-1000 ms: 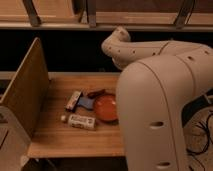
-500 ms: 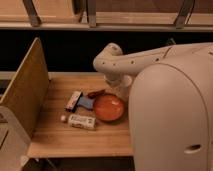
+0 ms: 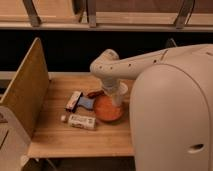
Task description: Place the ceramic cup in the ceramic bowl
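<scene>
The orange-red ceramic bowl [image 3: 106, 110] sits on the wooden table [image 3: 60, 137], near its middle. My white arm reaches in from the right, bends at an elbow [image 3: 104, 64] and points down. The gripper [image 3: 115, 96] is at the arm's lower end, over the far right rim of the bowl. A pale rounded shape there may be the ceramic cup, but I cannot tell it apart from the gripper. My large white body [image 3: 172, 110] hides the table's right side.
A flat blue-and-white packet [image 3: 76, 101] lies left of the bowl. A white bottle-like item [image 3: 80, 121] lies in front of it. A small brown thing [image 3: 95, 93] lies behind the bowl. A wooden side panel [image 3: 25, 90] stands at the table's left edge.
My arm has swung left and lowered; its end has come from above the table's back to just over the bowl's far rim. The things on the table have not moved.
</scene>
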Robot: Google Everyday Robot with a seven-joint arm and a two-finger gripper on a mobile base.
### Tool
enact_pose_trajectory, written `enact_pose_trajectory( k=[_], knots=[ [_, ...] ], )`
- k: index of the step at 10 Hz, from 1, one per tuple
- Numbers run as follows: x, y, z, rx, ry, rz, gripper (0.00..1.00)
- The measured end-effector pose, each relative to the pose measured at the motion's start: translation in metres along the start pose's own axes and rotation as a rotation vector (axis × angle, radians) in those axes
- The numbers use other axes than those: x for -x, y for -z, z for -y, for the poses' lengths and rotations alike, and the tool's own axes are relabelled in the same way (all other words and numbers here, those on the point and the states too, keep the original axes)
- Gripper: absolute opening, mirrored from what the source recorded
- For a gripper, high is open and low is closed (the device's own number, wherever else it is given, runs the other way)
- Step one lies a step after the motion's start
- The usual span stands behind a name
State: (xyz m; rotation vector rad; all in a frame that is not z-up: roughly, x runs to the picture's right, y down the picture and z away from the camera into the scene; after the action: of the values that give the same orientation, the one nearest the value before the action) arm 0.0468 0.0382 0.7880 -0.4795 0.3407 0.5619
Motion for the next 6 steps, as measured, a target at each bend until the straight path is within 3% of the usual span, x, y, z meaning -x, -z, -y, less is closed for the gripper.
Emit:
enact_pose_trajectory(
  k=[3,6],
  knots=[
    [0.032,-0.01,-0.017,0.037,0.073,0.03,0.0],
    [0.046,-0.017,-0.027,0.056,0.124,0.027,0.0]
  ],
)
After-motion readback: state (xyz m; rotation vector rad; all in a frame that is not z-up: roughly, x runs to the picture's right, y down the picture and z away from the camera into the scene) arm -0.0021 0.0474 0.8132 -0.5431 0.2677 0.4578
